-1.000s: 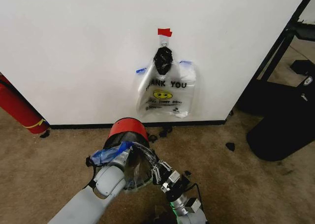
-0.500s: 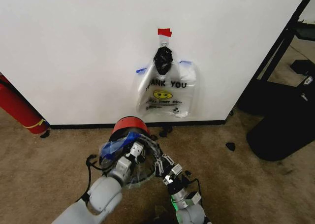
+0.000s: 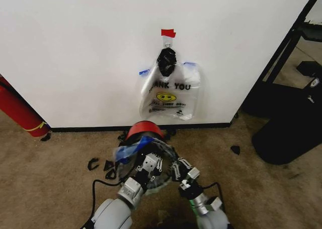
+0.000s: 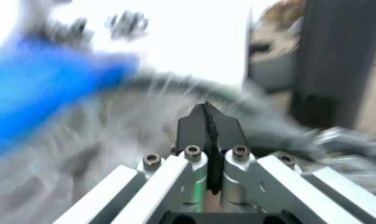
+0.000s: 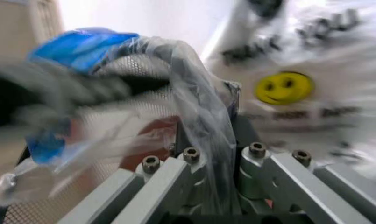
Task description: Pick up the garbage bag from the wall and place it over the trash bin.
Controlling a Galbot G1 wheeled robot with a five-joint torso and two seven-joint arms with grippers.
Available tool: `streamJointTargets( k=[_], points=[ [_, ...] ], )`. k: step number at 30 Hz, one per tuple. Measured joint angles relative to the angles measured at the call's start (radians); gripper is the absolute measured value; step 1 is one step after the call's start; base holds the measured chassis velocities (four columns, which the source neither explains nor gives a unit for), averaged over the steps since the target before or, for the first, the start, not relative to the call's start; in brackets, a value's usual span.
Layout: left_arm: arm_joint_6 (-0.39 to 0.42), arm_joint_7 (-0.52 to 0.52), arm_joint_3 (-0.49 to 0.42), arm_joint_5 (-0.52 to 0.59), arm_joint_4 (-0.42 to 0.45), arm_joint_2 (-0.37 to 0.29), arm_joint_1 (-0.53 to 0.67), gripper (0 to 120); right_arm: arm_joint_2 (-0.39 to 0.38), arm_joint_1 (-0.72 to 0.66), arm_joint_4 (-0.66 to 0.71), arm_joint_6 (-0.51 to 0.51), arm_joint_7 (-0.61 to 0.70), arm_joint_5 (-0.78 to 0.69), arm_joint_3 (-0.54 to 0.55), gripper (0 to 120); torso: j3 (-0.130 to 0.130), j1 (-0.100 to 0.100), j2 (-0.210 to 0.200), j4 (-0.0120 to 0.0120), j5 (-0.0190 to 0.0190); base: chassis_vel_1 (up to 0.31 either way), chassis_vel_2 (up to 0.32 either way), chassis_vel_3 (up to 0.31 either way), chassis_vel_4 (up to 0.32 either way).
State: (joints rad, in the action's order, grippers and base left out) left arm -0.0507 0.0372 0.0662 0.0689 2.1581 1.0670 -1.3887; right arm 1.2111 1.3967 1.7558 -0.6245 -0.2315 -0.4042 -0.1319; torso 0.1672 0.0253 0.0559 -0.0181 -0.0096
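On brown carpet [image 3: 45, 183] before the wall [image 3: 80, 53], one trash bin [image 3: 145, 132] stands, the garbage bag [image 3: 132, 149] draped across its mouth. Left gripper [image 4: 207, 122]: fingers pressed together, nothing visibly between them. Right gripper [image 5: 213, 140]: clamped on the bag's film. One taped bunch of bags [image 3: 170, 92] hangs above. Black fragments [image 3: 100, 166] litter the floor; one red cylinder [image 3: 17, 108] leans left.

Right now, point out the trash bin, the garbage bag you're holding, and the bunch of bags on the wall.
trash bin [image 3: 145, 130]: head view, red outside by the rim.
garbage bag [image 3: 132, 149]: head view, blue handle over the bin.
bunch of bags [image 3: 169, 96]: head view, yellow smiley print.
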Motion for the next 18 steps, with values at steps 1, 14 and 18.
streamJointTargets(
  k=[1, 14, 18],
  points=[
    [-0.039, 0.038, 0.008, -0.003, 0.003, -0.005, -0.008, 0, -0.015, 0.011, 0.023, 0.025, 0.04, -0.012, 0.003, 1, 0.0, 0.0, 0.0, 0.0001, 0.0, 0.0, 0.0, 0.0, 0.0],
    [-0.234, 0.335, 0.091, -0.001, 0.048, -0.083, -0.013, 27, -0.114, 0.099, 0.257, 0.371, 0.329, -0.231, 0.027, 1, 0.0, 0.0, 0.0, 0.0, -0.0001, 0.0, 0.0, 0.0, 0.0],
    [-0.227, 0.269, 0.161, -0.062, 0.062, -0.106, -0.008, 41, -0.142, 0.111, 0.279, 0.411, 0.332, -0.265, 0.011, 1, 0.0, 0.0, 0.0, 0.0, -0.0001, 0.0, 0.0, 0.0, 0.0]
  ],
)
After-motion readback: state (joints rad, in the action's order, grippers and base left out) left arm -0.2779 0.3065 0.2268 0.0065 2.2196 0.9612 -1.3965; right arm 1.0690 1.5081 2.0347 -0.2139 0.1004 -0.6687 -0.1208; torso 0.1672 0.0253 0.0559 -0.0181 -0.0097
